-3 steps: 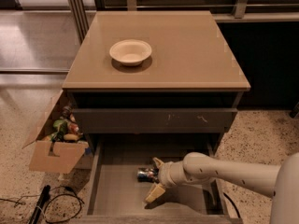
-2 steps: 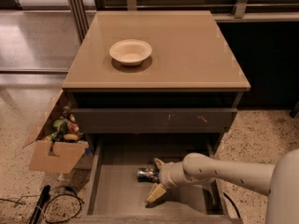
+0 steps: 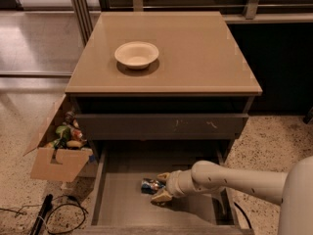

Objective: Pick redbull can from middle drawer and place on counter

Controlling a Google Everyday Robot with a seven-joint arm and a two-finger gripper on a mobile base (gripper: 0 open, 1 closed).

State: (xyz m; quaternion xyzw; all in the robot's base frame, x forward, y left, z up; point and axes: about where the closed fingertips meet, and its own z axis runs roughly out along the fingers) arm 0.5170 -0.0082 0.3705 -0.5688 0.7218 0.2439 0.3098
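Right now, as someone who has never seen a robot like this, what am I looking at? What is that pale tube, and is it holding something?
This is one picture from a single camera looking down at a cabinet from the front; where it is mounted is not known. The pale tube is the robot's arm, reaching in from the lower right. At its tip is the gripper, its hand, low inside the pulled-out middle drawer. It sits at the right end of the redbull can, which lies on its side on the drawer floor. Whether it has hold of the can I cannot tell. On the counter above stands a cream bowl. A cardboard box stands on the floor to the left.
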